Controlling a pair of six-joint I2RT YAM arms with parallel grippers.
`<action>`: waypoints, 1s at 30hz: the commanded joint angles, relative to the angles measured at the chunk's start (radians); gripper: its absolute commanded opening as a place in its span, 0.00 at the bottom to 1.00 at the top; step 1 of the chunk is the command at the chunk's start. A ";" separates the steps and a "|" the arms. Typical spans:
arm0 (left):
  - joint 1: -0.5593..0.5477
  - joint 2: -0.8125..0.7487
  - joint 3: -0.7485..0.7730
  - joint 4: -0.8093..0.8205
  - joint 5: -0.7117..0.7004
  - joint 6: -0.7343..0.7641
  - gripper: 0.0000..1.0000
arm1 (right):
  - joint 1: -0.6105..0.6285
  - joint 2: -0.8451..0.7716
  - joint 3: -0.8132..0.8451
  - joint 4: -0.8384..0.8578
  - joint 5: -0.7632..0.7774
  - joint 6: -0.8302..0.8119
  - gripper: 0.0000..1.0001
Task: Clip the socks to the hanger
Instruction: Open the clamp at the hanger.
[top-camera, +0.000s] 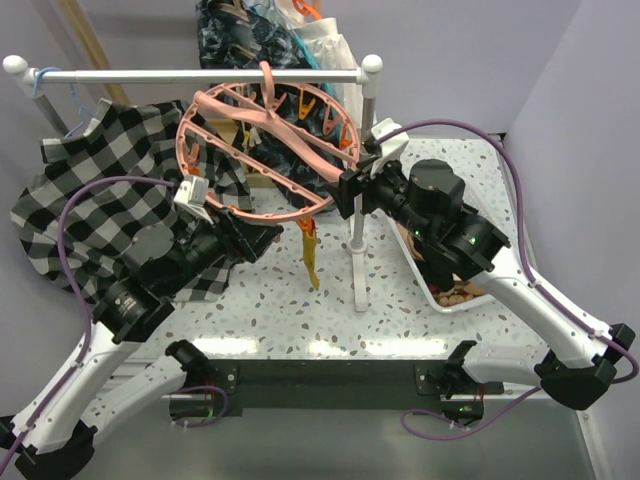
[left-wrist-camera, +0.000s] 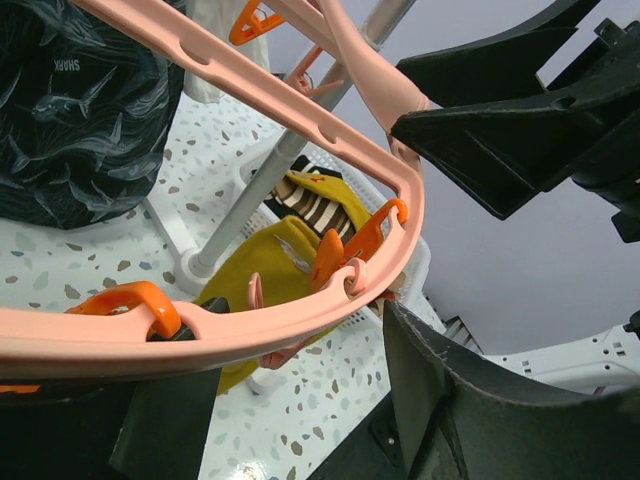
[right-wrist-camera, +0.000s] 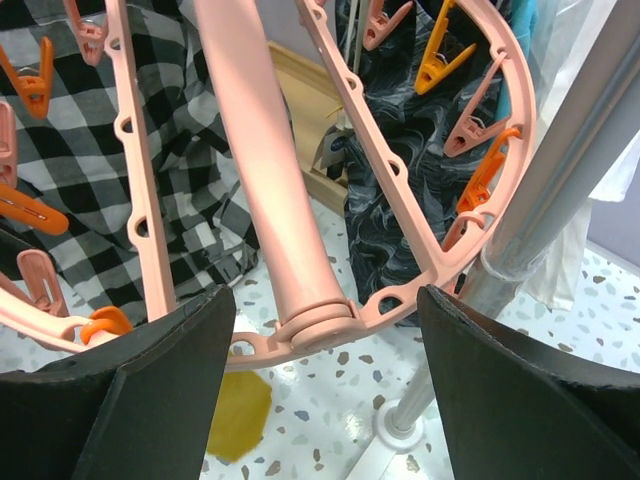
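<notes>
Left hand (left-wrist-camera: 290, 390): black fingers spread, clamping nothing that shows. The hanger (right-wrist-camera: 255, 150) rim runs across just past the fingertips.
Right hand (right-wrist-camera: 325, 292): also released, fingers wide and straddling the joint where the thick centre bar meets the rim. No pad is seen pressing on it.
Hanger position: between the two hands and tipped steeply, with its hook over the white rail (top-camera: 200, 75) above them.
Done: one mustard sock (top-camera: 312, 255) dangles below the ring between the hands. It looks already clipped.
Left to do: a brown-and-cream striped sock (left-wrist-camera: 312, 212) lies in the white basket (top-camera: 445, 305) beneath the right hand's arm, with more fabric beside it. Most clips (right-wrist-camera: 440, 65) hang empty, so the task seems at an early stage.
Materials: the hanger is smooth, rigid salmon plastic, a round rim pierced with small holes. The clips are small pink and orange pegs. The socks are soft, limp knit.
Surroundings: a speckled counter (top-camera: 300, 320) lies below both hands, and a checked shirt (top-camera: 90, 190) is draped behind the left hand.
</notes>
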 joint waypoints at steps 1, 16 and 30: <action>-0.001 0.023 0.012 0.056 -0.013 0.002 0.66 | 0.000 -0.008 -0.002 0.065 -0.023 0.015 0.77; -0.001 0.052 0.032 0.067 -0.027 0.133 0.50 | 0.000 -0.008 -0.015 0.072 -0.043 0.024 0.77; -0.001 0.057 0.041 0.079 -0.065 0.176 0.46 | 0.002 -0.015 -0.037 0.072 -0.046 0.024 0.77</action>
